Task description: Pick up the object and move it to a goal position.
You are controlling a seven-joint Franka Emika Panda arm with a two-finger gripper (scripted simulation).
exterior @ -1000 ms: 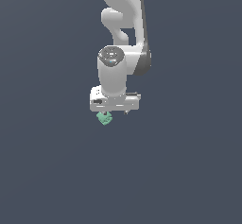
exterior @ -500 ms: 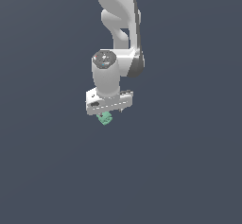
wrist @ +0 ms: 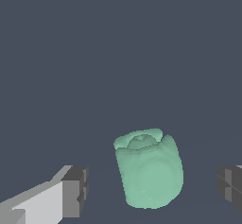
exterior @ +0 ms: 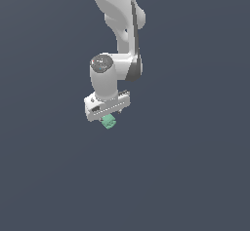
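Observation:
The object [wrist: 149, 168] is a small mint-green lumpy blob lying on the dark grey floor. In the wrist view it sits between my two dark finger pads [wrist: 75, 190], with a gap on each side and nothing touching it. My gripper [wrist: 153, 190] is open. In the exterior view the white hand hangs straight down over the object [exterior: 108, 122], which peeks out just below the gripper [exterior: 107, 115]. From this view the fingertips themselves are mostly hidden by the hand.
A flat, uniform dark grey surface [exterior: 195, 176] fills both views. The white arm [exterior: 119, 25] rises from the hand toward the top of the exterior view.
The hand has shifted a little toward the exterior view's left and slightly lower. The object has stayed where it was.

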